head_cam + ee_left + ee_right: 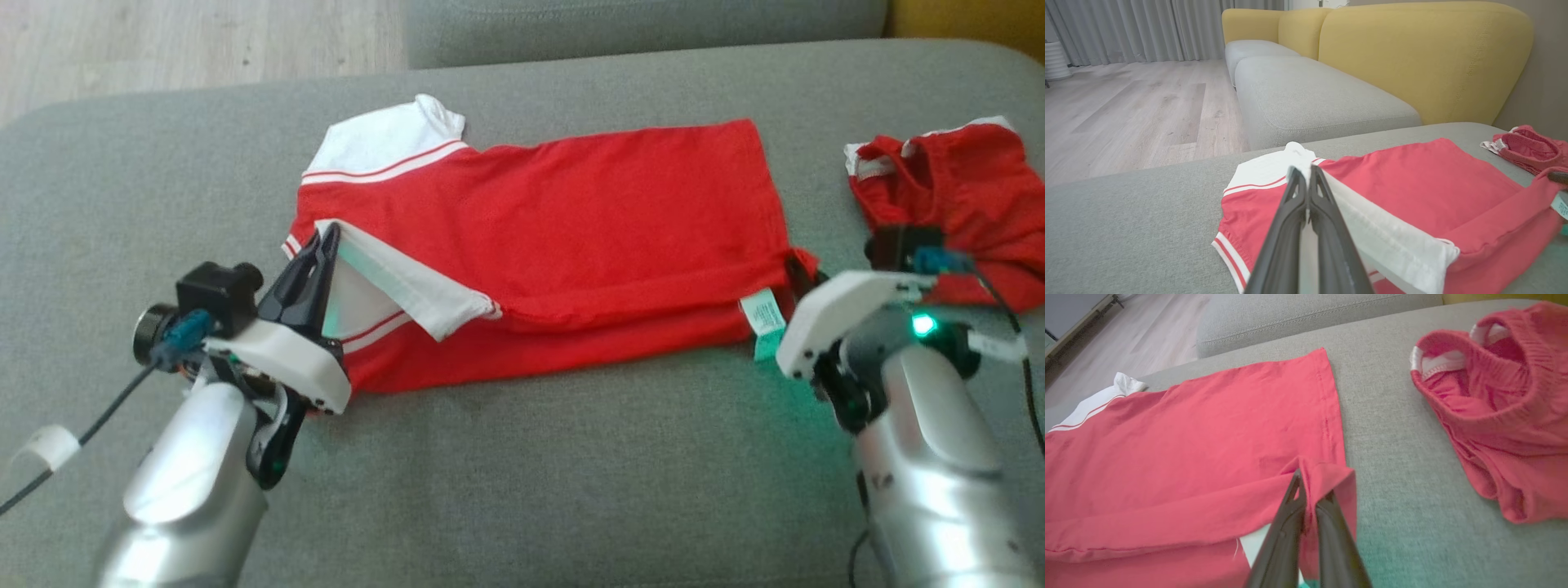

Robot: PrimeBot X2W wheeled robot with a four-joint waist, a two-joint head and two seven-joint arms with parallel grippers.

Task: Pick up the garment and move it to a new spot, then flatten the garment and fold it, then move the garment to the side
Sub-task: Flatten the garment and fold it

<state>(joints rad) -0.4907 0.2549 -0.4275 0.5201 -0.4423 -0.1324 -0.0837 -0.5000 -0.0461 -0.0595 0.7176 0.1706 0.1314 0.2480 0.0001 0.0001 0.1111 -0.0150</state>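
**Garment on seat, both grippers clamped**

The red-and-white garment lies part-folded on the middle of the grey sofa seat. The left gripper pinches its white sleeve and the right gripper pinches its right hem corner. A second red piece lies at the far right. A yellow backrest, wood floor and grey curtains are beyond.
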